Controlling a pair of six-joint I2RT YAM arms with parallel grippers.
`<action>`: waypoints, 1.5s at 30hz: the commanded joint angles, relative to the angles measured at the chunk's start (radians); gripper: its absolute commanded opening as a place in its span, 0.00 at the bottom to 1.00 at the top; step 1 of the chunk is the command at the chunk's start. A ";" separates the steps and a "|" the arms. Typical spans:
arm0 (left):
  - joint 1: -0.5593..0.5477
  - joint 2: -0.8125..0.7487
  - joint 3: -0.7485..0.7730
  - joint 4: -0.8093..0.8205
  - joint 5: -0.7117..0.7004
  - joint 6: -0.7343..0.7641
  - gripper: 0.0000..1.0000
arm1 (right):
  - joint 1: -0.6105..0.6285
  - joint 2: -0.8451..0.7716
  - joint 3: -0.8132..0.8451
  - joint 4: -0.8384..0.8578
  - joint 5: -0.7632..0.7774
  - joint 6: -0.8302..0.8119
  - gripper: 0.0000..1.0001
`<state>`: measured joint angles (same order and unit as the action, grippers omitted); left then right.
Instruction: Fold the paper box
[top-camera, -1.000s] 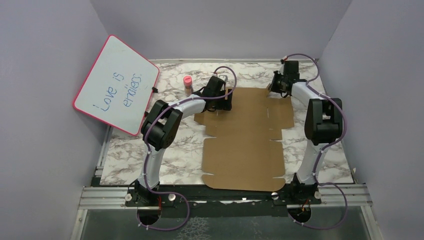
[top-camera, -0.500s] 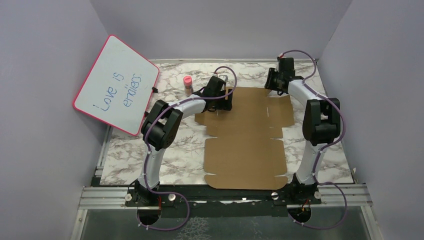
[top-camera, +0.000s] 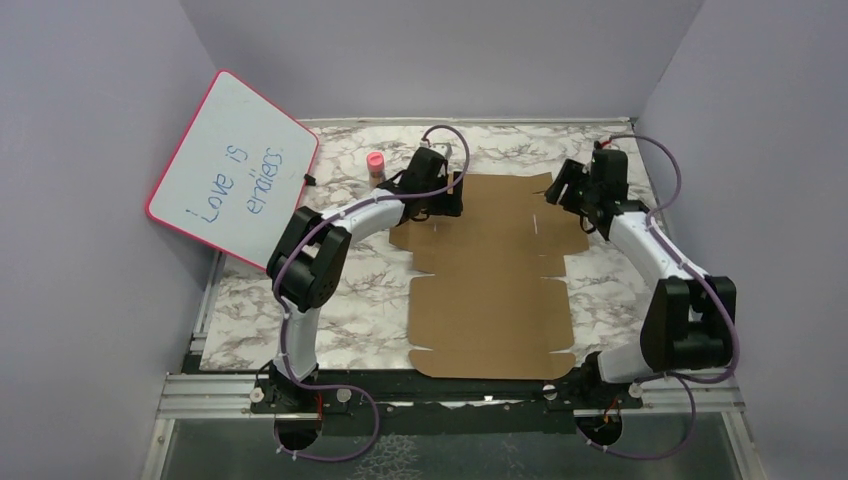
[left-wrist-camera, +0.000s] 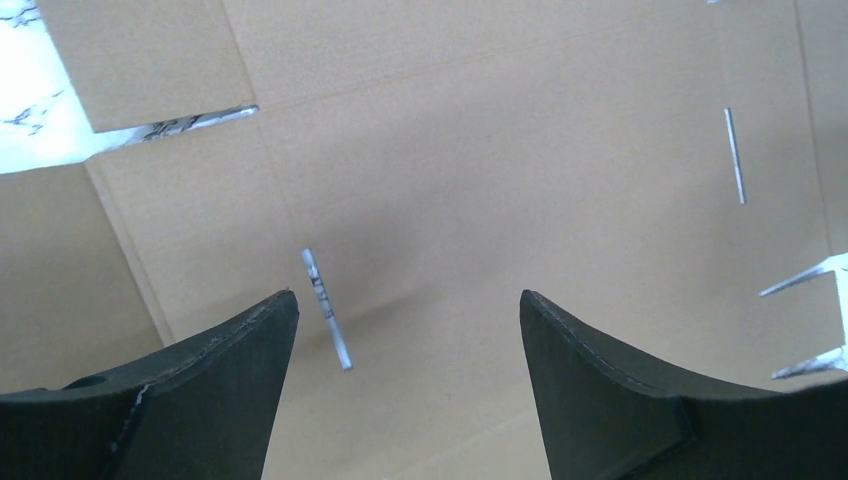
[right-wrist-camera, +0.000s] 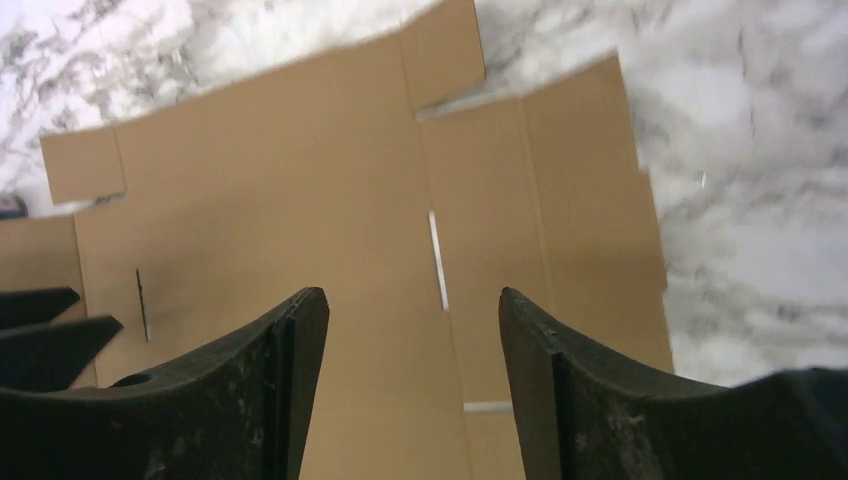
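The paper box (top-camera: 490, 280) lies flat and unfolded on the marble table, a brown cardboard sheet with flaps and slits. My left gripper (top-camera: 457, 196) hovers over its far left part, open; in the left wrist view the gripper (left-wrist-camera: 407, 295) has only cardboard (left-wrist-camera: 520, 150) and a slit (left-wrist-camera: 326, 310) beneath the gap. My right gripper (top-camera: 556, 190) hangs open above the far right part; in the right wrist view the gripper (right-wrist-camera: 411, 292) holds nothing and the sheet (right-wrist-camera: 290, 190) lies below. The left fingers (right-wrist-camera: 45, 325) show at that view's left edge.
A pink-framed whiteboard (top-camera: 235, 170) leans against the left wall. A small pink-capped bottle (top-camera: 376, 168) stands on the marble table (top-camera: 340, 300) just left of the left gripper. Purple walls close in the left, back and right sides.
My right gripper has gone from shut to open, and its arm has swung out to the right, away from the sheet's far right corner. The left arm has shifted only slightly.
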<state>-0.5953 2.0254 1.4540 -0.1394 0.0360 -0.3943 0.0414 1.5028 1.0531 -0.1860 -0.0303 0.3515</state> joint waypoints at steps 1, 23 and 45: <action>-0.014 -0.086 -0.059 0.000 -0.016 -0.025 0.83 | 0.002 -0.129 -0.181 0.049 -0.037 0.112 0.70; -0.076 -0.105 -0.189 0.000 -0.002 -0.042 0.83 | -0.059 -0.244 -0.507 0.102 -0.038 0.127 0.81; -0.090 -0.051 -0.172 0.001 0.019 -0.046 0.82 | -0.067 -0.184 -0.437 0.056 -0.231 0.090 0.54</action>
<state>-0.6758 1.9526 1.2678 -0.1436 0.0360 -0.4301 -0.0250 1.3449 0.5716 -0.1036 -0.1799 0.4610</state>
